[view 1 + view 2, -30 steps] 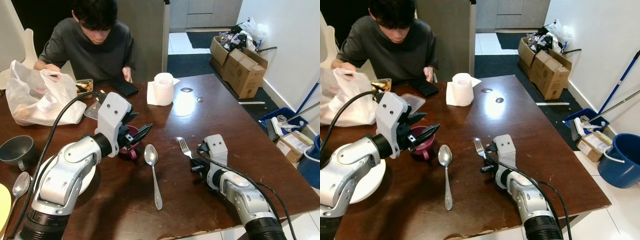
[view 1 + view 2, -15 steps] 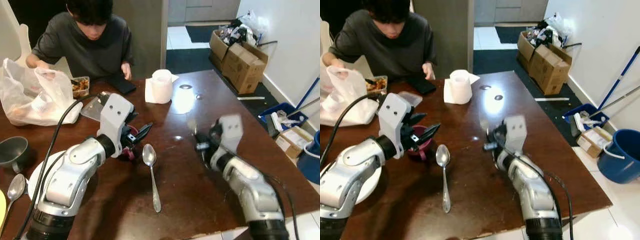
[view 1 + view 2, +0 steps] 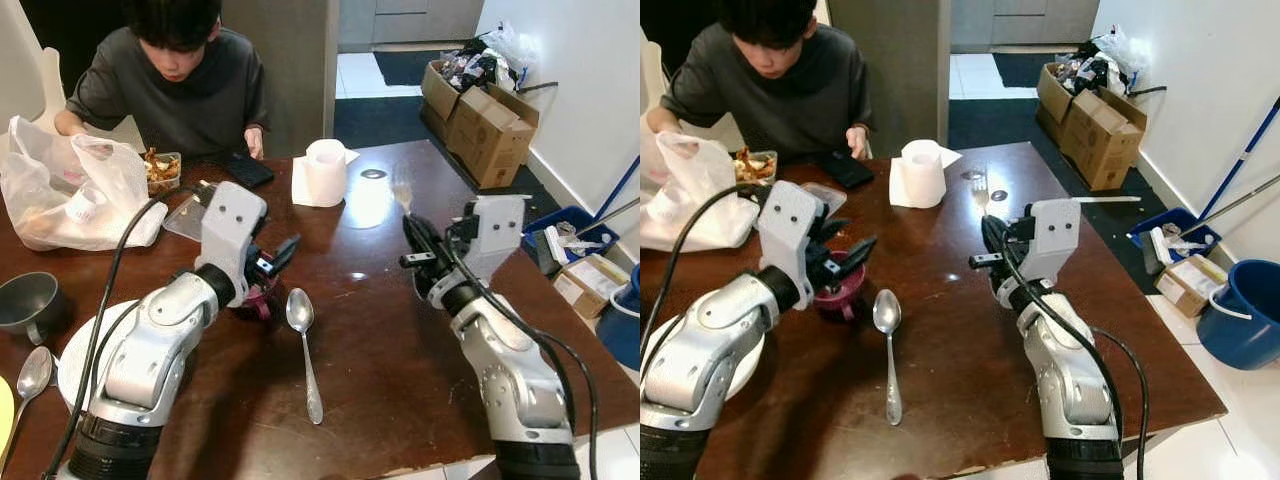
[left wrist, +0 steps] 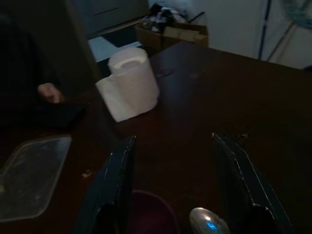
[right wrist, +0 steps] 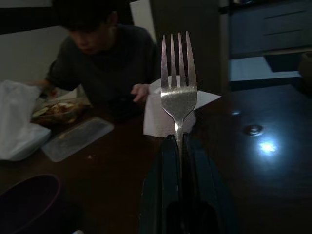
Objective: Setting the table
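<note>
While raised above the table (image 3: 380,380), right gripper (image 3: 418,240) pinches fork (image 5: 178,83) upright.

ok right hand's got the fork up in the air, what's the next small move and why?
Probably swing the right hand left and lower the fork flat onto the bare table. The fork is pinched upright above the table, while the spoon already lies by the plate. The left hand hovers open over the maroon cup.

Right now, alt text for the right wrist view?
The right gripper is shut on a silver fork, tines pointing away from the camera. Behind it stand a roll of paper towel on the dark wooden table and a seated person over a food container.
</note>
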`<state>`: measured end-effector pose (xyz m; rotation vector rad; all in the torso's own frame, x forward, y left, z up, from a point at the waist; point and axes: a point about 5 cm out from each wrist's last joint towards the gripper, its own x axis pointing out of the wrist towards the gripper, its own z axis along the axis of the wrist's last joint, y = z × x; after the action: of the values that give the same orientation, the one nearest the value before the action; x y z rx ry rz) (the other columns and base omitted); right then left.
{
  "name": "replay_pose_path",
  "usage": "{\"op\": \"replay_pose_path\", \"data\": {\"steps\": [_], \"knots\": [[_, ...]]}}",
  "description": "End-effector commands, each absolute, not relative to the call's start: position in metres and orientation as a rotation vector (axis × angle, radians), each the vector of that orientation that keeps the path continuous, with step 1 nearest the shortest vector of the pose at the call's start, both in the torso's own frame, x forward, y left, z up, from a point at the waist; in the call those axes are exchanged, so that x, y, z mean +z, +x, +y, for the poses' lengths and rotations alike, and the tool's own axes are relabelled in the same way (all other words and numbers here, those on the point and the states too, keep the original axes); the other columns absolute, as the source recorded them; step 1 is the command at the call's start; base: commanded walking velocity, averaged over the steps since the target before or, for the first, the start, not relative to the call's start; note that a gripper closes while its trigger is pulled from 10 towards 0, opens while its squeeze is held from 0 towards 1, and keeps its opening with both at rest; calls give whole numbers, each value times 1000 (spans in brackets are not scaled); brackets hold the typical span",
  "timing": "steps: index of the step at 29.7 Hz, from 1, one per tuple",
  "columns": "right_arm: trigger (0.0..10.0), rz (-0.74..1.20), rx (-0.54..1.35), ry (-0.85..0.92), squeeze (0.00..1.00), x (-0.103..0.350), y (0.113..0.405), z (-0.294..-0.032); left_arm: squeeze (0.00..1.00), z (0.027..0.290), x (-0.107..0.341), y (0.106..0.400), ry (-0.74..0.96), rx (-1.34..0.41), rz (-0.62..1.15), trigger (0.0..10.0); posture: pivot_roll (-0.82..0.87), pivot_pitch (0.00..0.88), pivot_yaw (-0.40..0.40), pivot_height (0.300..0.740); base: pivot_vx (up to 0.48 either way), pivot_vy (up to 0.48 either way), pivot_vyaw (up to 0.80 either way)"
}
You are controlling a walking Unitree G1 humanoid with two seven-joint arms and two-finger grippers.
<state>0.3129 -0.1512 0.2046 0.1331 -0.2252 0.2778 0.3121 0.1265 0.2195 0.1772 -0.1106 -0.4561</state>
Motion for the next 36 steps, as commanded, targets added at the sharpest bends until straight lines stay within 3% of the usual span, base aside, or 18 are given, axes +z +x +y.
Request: {"op": "replay_pose_path", "data": {"steps": [1, 17, 24, 36], "knots": [[10000, -252, 259, 134, 0, 207, 309, -152, 0, 132, 218, 314, 176, -416, -115, 10000, -53, 0, 114, 740, 0, 0, 0], [10000, -269, 285, 99, 0, 207, 301, -139, 0, 149, 195, 313, 77, -204, -103, 10000, -49, 0, 92, 740, 0, 0, 0], [10000, -263, 290, 92, 0, 208, 304, -139, 0, 158, 198, 315, 85, -166, -123, 10000, -45, 0, 76, 740, 0, 0, 0], [10000, -250, 258, 115, 0, 204, 305, -140, 0, 148, 199, 316, 76, -184, -139, 10000, -50, 0, 85, 740, 0, 0, 0]]}}
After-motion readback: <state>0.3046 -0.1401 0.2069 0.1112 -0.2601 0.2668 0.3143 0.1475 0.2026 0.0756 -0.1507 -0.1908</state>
